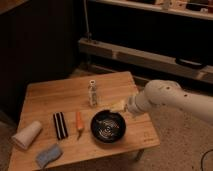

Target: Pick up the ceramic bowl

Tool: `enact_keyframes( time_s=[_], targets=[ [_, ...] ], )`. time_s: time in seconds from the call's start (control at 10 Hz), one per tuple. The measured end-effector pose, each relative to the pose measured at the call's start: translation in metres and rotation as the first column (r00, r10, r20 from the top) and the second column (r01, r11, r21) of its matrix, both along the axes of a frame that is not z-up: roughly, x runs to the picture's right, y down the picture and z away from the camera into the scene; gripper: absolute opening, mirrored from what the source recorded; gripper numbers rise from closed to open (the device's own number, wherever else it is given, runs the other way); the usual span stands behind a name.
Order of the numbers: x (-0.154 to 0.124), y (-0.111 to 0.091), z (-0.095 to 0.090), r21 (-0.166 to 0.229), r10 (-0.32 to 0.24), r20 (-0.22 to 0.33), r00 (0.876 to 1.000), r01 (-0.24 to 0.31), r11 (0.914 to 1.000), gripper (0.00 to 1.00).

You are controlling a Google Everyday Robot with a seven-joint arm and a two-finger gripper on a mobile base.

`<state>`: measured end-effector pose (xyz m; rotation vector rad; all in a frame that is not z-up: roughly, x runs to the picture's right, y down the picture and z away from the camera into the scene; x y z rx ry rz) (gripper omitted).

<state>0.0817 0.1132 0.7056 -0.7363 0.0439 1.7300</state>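
Note:
The ceramic bowl [108, 126] is round, shallow and glossy black with pale swirl marks inside. It sits on the wooden table [60, 97] near the front right edge. My gripper [119, 105] is at the end of the white arm [165, 99] that reaches in from the right. It hovers just behind the bowl's far right rim and is not holding anything that I can see.
A small clear bottle [92, 93] stands behind the bowl. A carrot [79, 122] and a black ridged bar [60, 125] lie left of the bowl. A white cup [27, 134] lies on its side at the left, with a blue sponge [47, 155] in front.

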Motion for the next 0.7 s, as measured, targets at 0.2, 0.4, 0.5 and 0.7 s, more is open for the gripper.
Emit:
enact_keyframes(
  time_s=[0.2, 0.4, 0.5, 0.7],
  targets=[
    [-0.004, 0.005, 0.011, -0.025, -0.01, -0.009, 1.0, 0.01, 0.9996, 0.73],
    [-0.005, 0.009, 0.021, -0.05, -0.018, -0.02, 1.0, 0.017, 0.9986, 0.73],
    [-0.005, 0.011, 0.024, -0.058, -0.02, -0.024, 1.0, 0.018, 0.9981, 0.73],
    [-0.004, 0.016, 0.032, -0.075, -0.016, -0.027, 1.0, 0.014, 0.9971, 0.73]
  ],
)
